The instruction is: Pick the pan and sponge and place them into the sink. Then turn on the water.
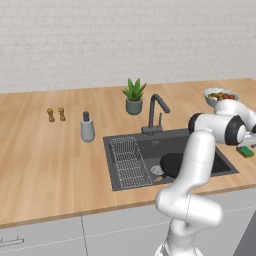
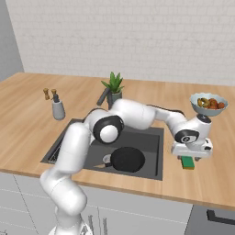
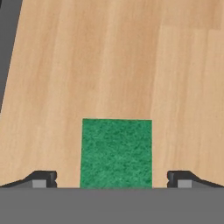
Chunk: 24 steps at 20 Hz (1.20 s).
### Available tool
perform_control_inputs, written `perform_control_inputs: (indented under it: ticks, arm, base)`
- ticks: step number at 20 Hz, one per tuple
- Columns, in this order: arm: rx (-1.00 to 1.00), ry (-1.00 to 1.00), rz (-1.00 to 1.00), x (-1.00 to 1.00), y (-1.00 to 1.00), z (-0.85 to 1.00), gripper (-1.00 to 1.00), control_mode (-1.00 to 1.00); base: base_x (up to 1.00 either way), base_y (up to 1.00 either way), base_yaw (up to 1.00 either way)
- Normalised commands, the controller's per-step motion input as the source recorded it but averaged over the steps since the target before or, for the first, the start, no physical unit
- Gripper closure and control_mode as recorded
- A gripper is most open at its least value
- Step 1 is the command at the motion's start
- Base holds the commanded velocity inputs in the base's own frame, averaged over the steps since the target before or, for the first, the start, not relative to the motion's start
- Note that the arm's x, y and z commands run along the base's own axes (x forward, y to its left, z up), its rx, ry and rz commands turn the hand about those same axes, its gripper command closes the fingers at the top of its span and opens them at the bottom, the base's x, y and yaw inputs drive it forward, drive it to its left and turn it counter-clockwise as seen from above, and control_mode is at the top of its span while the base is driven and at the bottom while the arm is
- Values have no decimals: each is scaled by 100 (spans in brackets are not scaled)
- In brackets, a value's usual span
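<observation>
Arm reaches out low over the desk (image 2: 137, 181), elbow bent above the sink (image 2: 153, 170), wrist turned down so the tool (image 3: 112, 181) points straight at the wood. Tool spread wide, its fingertips (image 3: 43, 178) standing either side of the sponge (image 3: 116, 153), green face up, directly beneath and not pinched. Back by the elbow, the pan (image 2: 127, 160) lies in the sink basin.

Pan (image 2: 127, 159) in sink (image 2: 151, 172); sponge (image 3: 116, 153) apparently flat

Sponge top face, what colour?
Green, a speckled scouring texture. The sponge shows best in the hand view, lying on the wooden counter.
</observation>
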Motion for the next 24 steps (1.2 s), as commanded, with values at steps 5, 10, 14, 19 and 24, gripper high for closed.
perform_control_inputs:
  ticks: [5,10,14,19,24]
  arm:
    - [0,0,0,0,0,-19,-100,-100]
    - [0,0,0,0,0,-20,-100,-100]
    - [0,0,0,0,0,-17,-100,-100]
    - [0,0,0,0,0,-14,100,-100]
    - [0,0,0,0,0,-5,100,-100]
  base:
    - [0,0,0]
    - [0,0,0]
    - [0,0,0]
    - [0,0,0]
    - [0,0,0]
